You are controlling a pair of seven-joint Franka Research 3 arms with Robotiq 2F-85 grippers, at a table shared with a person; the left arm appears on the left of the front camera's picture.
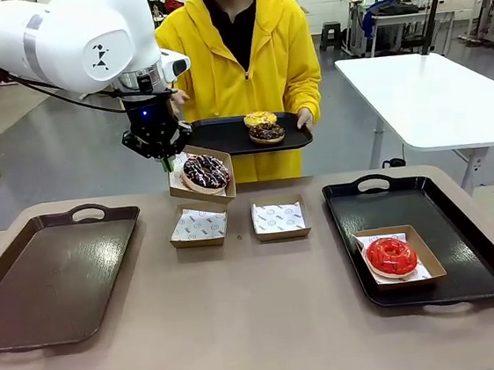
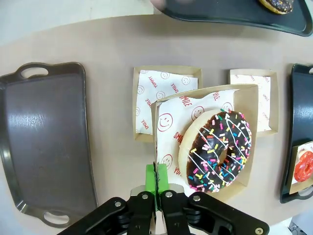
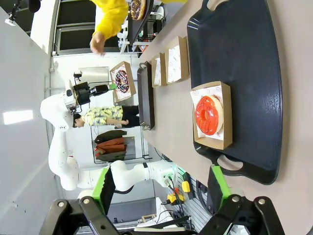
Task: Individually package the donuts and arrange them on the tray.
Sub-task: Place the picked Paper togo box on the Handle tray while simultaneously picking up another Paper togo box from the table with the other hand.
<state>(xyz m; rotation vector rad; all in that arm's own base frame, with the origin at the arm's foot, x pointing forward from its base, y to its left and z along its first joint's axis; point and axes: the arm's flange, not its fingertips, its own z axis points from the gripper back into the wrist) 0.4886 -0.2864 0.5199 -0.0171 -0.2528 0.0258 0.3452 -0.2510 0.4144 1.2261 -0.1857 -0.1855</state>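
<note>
The sprinkled chocolate donut point(image 2: 208, 147) looks soft, with icing that would smear at a touch. The place to take hold is therefore not the donut but the wall of its cardboard box point(image 2: 205, 93). That box seems light and thin. Pinched by one edge, it will probably sag or tip toward the loaded side, so it calls for a slow, level carry. The left gripper point(image 2: 155, 181) has it in just that way: its green pads are pressed almost together on the near wall of the box. The donut lies just beyond the fingertips and off to one side, and the box hangs, apparently tilted, in the air over the surface point(image 1: 262, 325). Below the left gripper an empty lined box point(image 1: 198, 226) rests on the surface, with a second empty box point(image 1: 280, 219) beside it. The right gripper point(image 3: 161, 188) is spread wide with nothing between its pads. Ahead of it, well apart from the fingertips, the red donut point(image 3: 203, 117) sits boxed on the black tray point(image 3: 254, 73). Beyond the left gripper, a yellow donut point(image 1: 259, 118) and a brown donut point(image 1: 266, 132) wait unboxed on the tray the person holds point(image 1: 224, 136).
</note>
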